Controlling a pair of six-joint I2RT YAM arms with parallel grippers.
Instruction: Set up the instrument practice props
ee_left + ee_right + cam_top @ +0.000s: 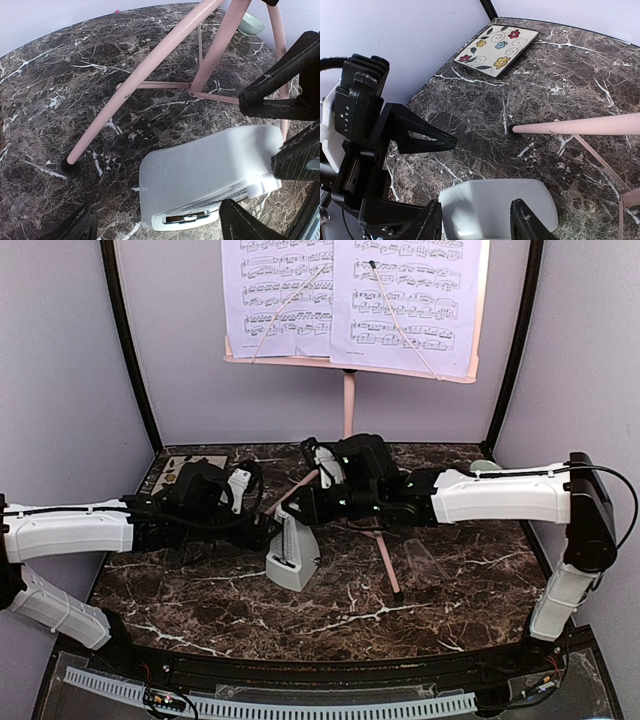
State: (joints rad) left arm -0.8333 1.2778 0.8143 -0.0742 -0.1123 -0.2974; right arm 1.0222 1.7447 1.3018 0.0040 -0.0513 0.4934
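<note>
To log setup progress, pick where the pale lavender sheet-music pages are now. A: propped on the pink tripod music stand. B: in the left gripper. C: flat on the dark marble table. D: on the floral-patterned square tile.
A: the pale lavender sheet-music pages lean upright on the ledge of the pink tripod music stand, raised above the dark marble table.

Marble table point(200, 600): stand point(349, 400), metronome point(293, 552), tile point(190, 468), bowl point(251, 22)
</note>
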